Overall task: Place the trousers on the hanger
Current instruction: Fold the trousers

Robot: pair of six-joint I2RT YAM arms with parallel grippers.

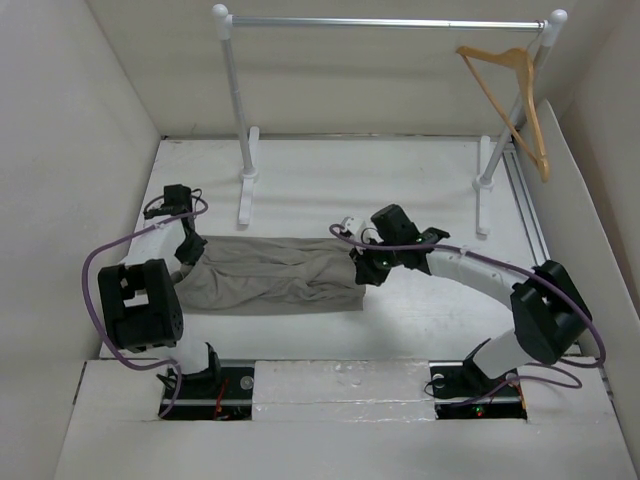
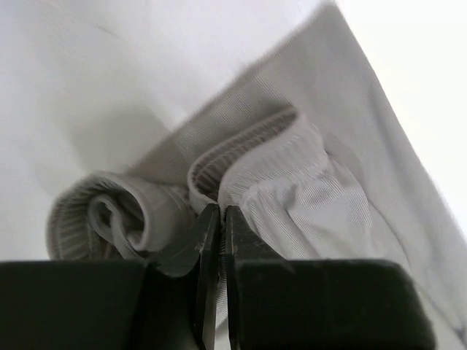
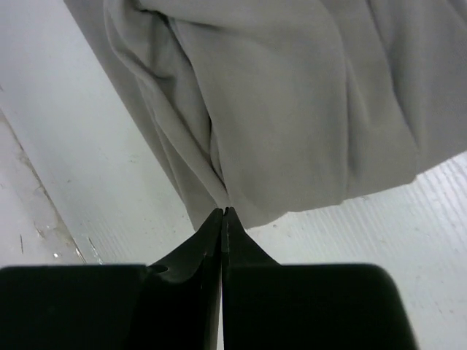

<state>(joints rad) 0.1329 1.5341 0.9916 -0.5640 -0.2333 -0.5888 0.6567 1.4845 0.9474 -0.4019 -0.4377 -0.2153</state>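
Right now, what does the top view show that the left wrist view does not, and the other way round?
Only the top view: the hanger on the rail at the far right, the trousers stretched along the table, and the right pincer at their right end.

Only the left wrist view: the ribbed waistband close up, rolled and folded, with the left pincer shut on a fold of it.

Both: the trousers and the left pincer at their left end.
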